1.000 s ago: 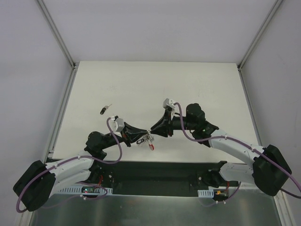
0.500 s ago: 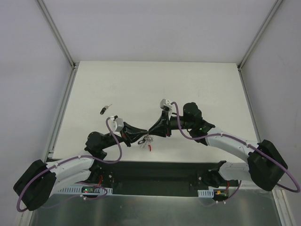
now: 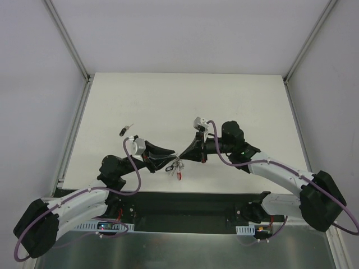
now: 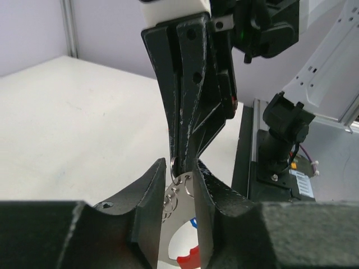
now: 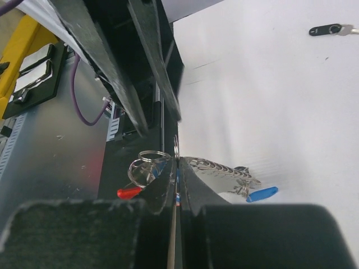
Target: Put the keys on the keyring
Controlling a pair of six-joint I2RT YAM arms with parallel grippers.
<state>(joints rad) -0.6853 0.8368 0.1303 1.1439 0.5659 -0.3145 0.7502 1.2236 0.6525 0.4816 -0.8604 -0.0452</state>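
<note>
When seen from above, left gripper point(image 3: 171, 152) and right gripper point(image 3: 180, 156) tip to tip by table point(image 3: 235, 106) near edge, keyring point(image 3: 178, 167) dangling there, black key point(image 3: 124, 131) alone leftward, wide room beyond, at left wrist, fingers point(image 4: 146, 196) slightly parted around keys point(image 4: 179, 224), at right wrist, fingers point(image 5: 193, 188) pressed together, pinching keyring.
</note>
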